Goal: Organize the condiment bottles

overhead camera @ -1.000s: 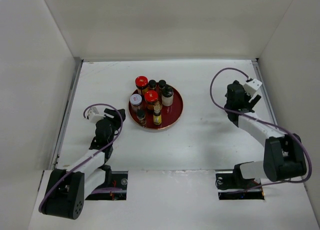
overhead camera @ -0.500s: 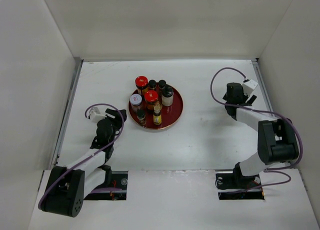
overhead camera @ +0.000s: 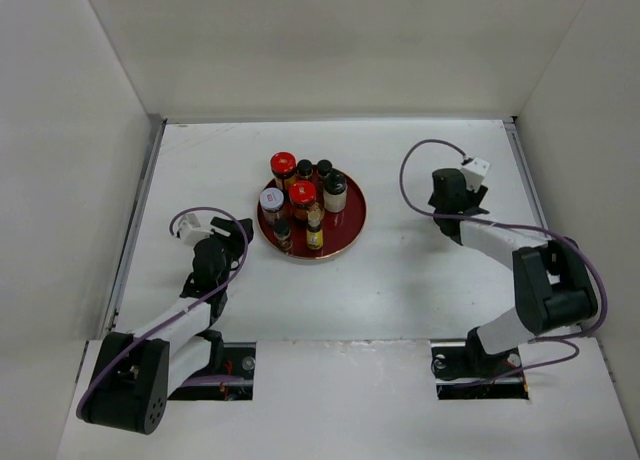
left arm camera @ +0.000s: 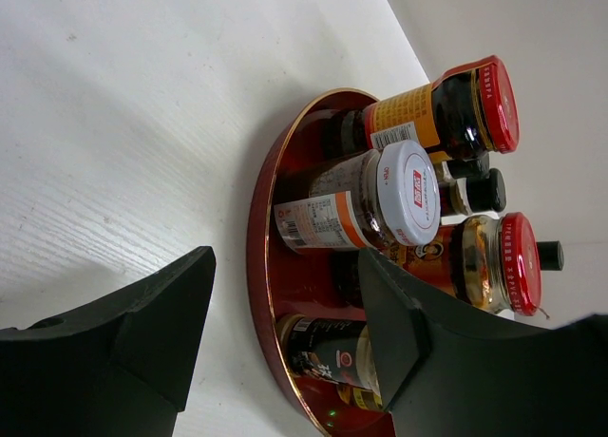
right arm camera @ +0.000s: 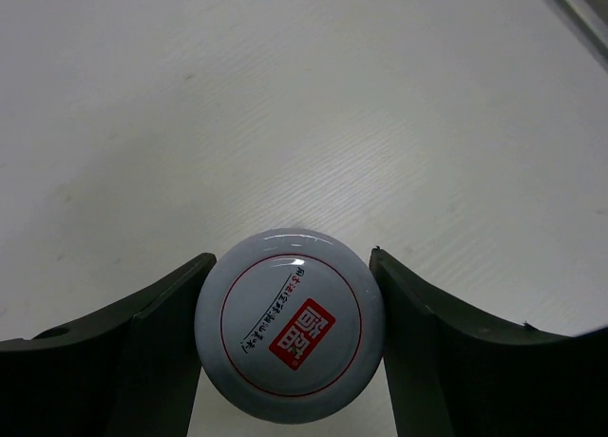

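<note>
At the left, the left fingers (overhead camera: 228, 236) stand apart and hold nothing. They are low over the bench (overhead camera: 400, 280), just beside the red tray (left arm camera: 258, 218). On this tray the condiment bottles (overhead camera: 302, 195) stand crowded together and leave little free room. Among them are two brown jars with red lids (left arm camera: 494, 104), a jar with a white lid (left arm camera: 404, 192) and an orange label, small dark bottles with black caps (left arm camera: 486, 190), and a slim yellowish bottle (overhead camera: 315, 230). At the right, well apart from the tray, the right fingers (overhead camera: 443, 192) are clamped on both sides of one more white-lidded jar (right arm camera: 290, 323). Its round lid carries a red ring, a red square stamp and dark characters. Whether it touches the bench cannot be told.
</note>
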Controlling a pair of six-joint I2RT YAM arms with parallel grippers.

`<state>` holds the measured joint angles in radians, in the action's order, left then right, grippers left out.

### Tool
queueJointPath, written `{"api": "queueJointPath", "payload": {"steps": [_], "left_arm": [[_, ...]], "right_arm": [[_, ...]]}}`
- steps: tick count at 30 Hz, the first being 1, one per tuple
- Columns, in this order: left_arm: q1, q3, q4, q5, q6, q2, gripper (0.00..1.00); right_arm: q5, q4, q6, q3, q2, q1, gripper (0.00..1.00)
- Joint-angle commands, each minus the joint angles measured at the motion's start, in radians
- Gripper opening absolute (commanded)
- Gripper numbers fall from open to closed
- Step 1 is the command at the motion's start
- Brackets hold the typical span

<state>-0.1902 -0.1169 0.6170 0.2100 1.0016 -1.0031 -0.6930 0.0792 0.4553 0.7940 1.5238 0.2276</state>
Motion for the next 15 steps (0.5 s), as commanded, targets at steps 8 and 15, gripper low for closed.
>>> {"api": "queueJointPath", "payload": {"steps": [8, 15], "left_arm": [[0.025, -0.013, 0.049, -0.007, -0.006, 0.003, 0.6], [0.042, -0.01, 0.044, -0.017, -0.006, 0.017, 0.6]], "right_arm": [[0.088, 0.108, -0.04, 0.188, -0.093, 0.434, 0.49], [0.11, 0.201, -0.02, 0.266, 0.057, 0.578, 0.5]]}}
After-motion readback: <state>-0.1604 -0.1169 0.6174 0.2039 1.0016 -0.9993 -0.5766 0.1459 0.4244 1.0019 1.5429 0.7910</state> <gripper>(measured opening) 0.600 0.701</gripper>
